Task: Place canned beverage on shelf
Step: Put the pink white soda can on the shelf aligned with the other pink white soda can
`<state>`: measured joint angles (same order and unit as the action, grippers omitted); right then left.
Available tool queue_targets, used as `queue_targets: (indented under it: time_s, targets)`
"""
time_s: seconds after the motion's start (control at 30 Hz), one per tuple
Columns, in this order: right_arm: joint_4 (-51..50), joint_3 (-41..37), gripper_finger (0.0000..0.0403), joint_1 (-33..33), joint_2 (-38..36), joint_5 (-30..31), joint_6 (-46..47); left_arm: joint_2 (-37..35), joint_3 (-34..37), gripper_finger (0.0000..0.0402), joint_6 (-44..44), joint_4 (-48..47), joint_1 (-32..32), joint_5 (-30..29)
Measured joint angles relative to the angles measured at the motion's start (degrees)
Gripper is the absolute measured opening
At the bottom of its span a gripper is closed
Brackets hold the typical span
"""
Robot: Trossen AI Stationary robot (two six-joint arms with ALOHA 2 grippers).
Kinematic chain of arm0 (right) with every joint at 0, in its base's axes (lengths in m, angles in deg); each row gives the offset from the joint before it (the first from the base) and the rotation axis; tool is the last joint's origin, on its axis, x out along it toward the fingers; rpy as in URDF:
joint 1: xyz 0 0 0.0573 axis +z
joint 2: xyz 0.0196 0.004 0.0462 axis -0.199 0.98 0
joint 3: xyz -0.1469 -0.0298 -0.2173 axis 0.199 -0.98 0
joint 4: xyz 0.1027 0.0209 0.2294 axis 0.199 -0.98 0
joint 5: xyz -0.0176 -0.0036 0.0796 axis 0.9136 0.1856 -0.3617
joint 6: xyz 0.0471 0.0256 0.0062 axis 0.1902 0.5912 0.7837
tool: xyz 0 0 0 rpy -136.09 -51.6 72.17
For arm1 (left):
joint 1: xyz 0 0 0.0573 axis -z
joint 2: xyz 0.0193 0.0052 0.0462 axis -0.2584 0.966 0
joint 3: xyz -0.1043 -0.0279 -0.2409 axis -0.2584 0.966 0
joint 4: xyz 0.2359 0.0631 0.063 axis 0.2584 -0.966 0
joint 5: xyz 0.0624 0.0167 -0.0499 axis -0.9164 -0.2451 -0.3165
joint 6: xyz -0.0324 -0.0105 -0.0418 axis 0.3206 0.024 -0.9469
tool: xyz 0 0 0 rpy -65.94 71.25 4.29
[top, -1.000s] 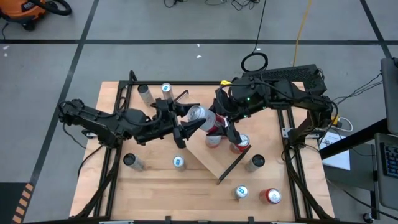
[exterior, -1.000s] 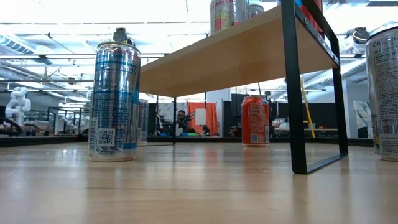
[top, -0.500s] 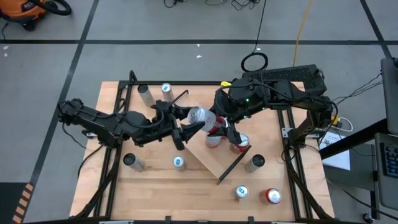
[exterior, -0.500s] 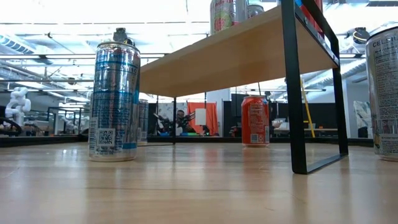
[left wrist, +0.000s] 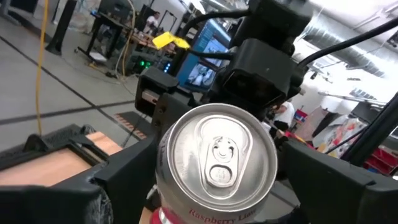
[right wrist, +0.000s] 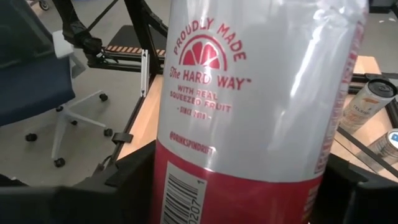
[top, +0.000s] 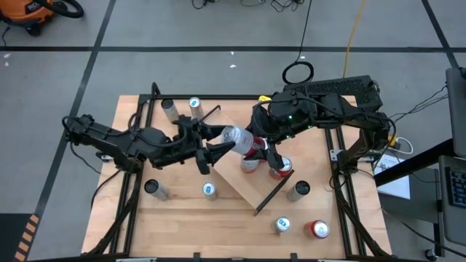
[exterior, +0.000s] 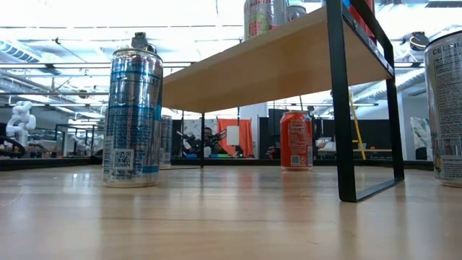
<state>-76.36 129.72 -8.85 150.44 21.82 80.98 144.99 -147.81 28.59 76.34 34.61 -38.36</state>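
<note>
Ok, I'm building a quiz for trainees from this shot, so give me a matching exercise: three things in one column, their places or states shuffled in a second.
Things:
1. white-and-red can
2. red-topped can
3. shelf

Places or states:
a. askew on the table, cans standing on it
b. tilted, gripped by the right end effector
c. upright on the table near a corner

Pairs: 1-b, 2-c, 3-a.

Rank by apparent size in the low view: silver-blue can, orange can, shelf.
1. shelf, spans most of the frame
2. silver-blue can
3. orange can
The orange can stands farther from the camera, so the two cans' true sizes stay unsure.
</note>
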Motion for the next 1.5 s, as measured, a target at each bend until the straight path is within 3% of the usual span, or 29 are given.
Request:
queue_targets:
  time_s: [0.27, 0.53, 1.2, 1.37, 1.5]
  targets:
    - [0.1, 0.0, 0.0286, 0.0, 0.0, 0.1, 0.0, 0.0, 0.0, 0.0345, -0.3, -2.0, 0.0, 0.6]
    - [0.4, 0.0, 0.0286, -0.1, 0.0, 0.6, 0.0, 0.1, 0.0, 0.0372, 3.7, -2.2, -0.1, -0.7]
    - [0.8, 0.0, 0.0286, -0.1, 0.9, 0.5, 0.0, 0.1, 0.0, 0.0372, 3.6, -2.1, -0.9, -1.2]
    - [0.8, 0.0, 0.0286, 0.0, 0.9, 0.4, 0.0, 0.1, 0.0, 0.0367, 3.8, -2.1, -0.9, -1.4]
    - [0.8, 0.0, 0.0286, 0.0, 0.9, 0.4, 0.0, 0.1, 0.0, 0.0341, 3.6, -3.4, -0.9, -1.4]
